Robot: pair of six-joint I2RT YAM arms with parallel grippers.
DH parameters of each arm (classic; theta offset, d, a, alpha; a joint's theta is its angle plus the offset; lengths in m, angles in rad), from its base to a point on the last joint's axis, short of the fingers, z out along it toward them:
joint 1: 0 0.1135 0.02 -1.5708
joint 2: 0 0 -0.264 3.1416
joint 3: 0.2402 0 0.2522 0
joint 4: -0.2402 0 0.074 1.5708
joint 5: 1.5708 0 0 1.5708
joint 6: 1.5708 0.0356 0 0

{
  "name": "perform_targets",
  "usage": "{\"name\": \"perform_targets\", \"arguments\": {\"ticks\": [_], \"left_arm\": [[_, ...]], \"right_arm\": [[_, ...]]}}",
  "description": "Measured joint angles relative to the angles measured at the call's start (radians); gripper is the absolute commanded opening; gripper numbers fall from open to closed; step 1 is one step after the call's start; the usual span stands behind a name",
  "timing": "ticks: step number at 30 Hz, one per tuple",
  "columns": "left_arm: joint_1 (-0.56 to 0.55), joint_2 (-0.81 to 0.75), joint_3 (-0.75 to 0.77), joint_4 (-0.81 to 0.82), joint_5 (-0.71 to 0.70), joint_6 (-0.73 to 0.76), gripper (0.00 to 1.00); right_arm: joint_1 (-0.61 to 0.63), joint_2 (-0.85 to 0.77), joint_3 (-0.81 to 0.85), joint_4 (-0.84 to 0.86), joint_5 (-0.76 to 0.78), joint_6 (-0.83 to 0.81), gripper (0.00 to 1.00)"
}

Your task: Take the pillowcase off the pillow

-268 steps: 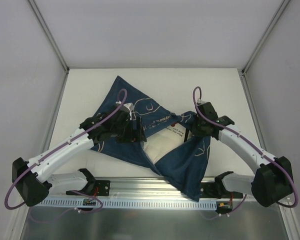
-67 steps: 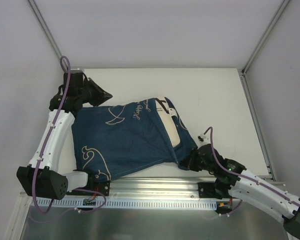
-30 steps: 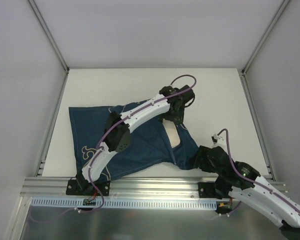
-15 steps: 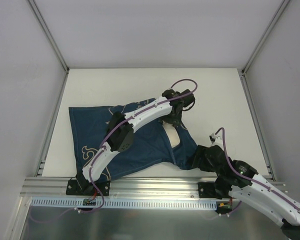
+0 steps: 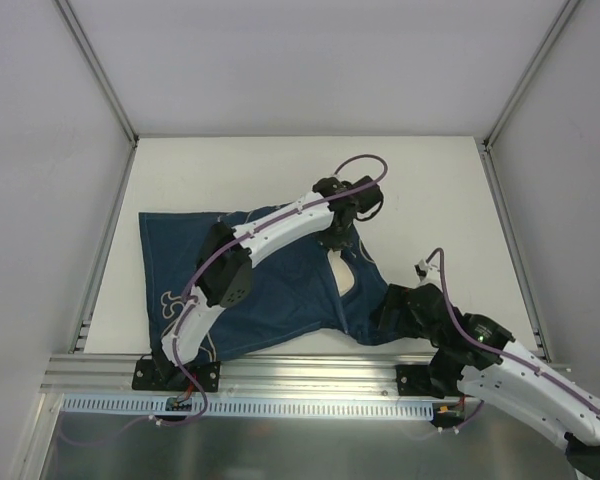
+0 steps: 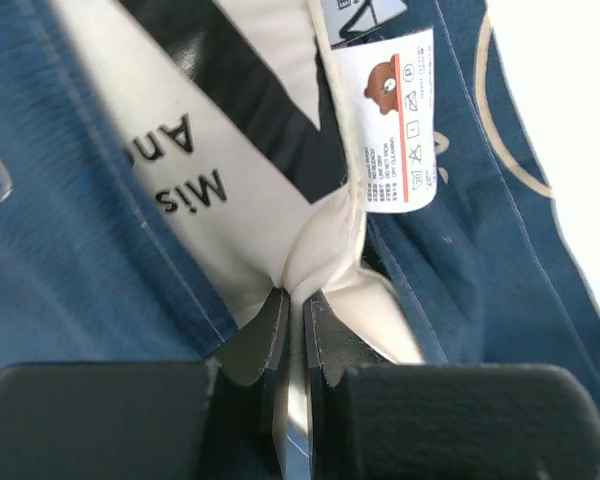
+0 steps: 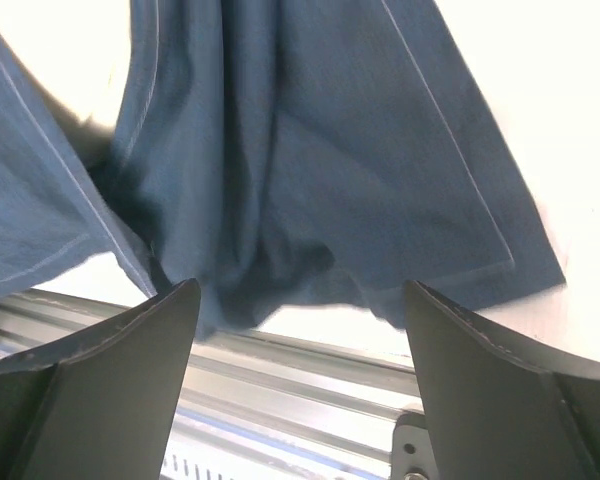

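A navy-blue pillowcase [image 5: 270, 290], printed with cream outline drawings, is spread across the left and middle of a white table [image 5: 430, 180]. Its near edge lies beside the metal rail [image 5: 310, 375] at the front. The pillow [image 5: 349, 281] is mostly enclosed inside the cover, and only a cream strip is exposed at the cover's open right-hand end.

The left arm is stretched diagonally over the fabric, and the left gripper [image 5: 334, 238] is placed at that opening. In the left wrist view its jaws are seen clenched on a puckered fold of the cream pillow (black lettering and a white care label [image 6: 398, 120] bearing a small brown bear are seen just beyond).

The right gripper [image 5: 385, 315] is held low at the near right corner of the pillowcase. In the right wrist view its fingers [image 7: 130, 340] are spread wide with nothing gripped, and crumpled blue cloth is seen beyond them.
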Motion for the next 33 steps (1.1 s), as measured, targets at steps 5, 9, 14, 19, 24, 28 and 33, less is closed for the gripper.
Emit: {"name": "perform_targets", "arguments": {"ticks": [5,9,14,19,24,28,33], "left_arm": [[0.000,-0.193,-0.168,0.046,0.056,-0.035,0.00],[0.007,-0.295,-0.206,0.046,0.089,-0.042,0.00],[0.016,-0.351,-0.206,0.056,0.111,-0.048,0.00],[0.020,-0.374,-0.222,0.064,0.124,-0.054,0.00],[0.047,-0.413,-0.232,0.065,0.152,-0.055,0.00],[0.113,-0.472,-0.238,0.072,0.200,-0.058,0.00],[0.168,-0.535,-0.238,0.089,0.230,-0.058,0.00]], "right_arm": [[0.000,0.084,0.077,0.057,-0.002,-0.036,0.89],[0.000,0.147,0.116,0.140,-0.026,-0.058,0.90],[0.000,0.256,0.163,0.230,-0.061,-0.089,0.66],[0.000,0.330,0.182,0.304,-0.105,-0.110,0.01],[0.000,0.256,0.131,0.356,-0.078,-0.094,0.01],[0.000,0.199,-0.005,0.397,-0.066,-0.066,0.01],[0.011,0.303,-0.083,0.475,-0.104,-0.019,0.01]]}}
